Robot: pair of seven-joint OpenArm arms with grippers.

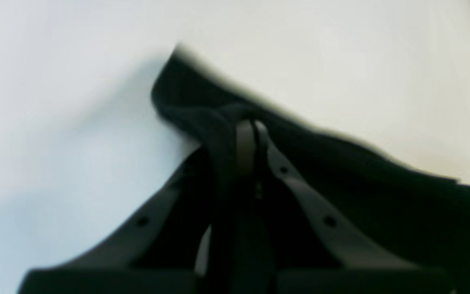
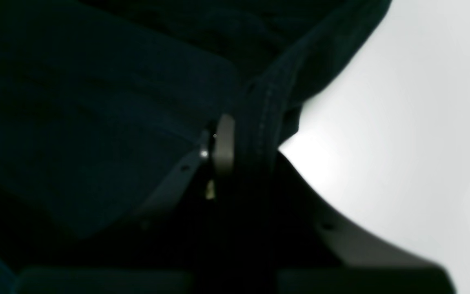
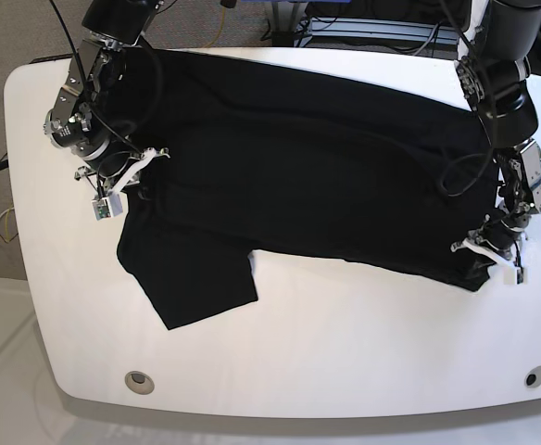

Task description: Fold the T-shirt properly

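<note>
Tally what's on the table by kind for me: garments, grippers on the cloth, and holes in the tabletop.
Garments: 1, the black T-shirt
Grippers shut on the cloth: 2, the left gripper and the right gripper
Round holes in the white table: 2, near the front edge, left hole and right hole
Total: 5

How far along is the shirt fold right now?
Done: the T-shirt lies spread across the table. In hand: the left gripper is shut on a corner of its edge, and the right gripper is shut on a stitched hem. Left: no tidy fold shows yet; one sleeve sticks out.
</note>
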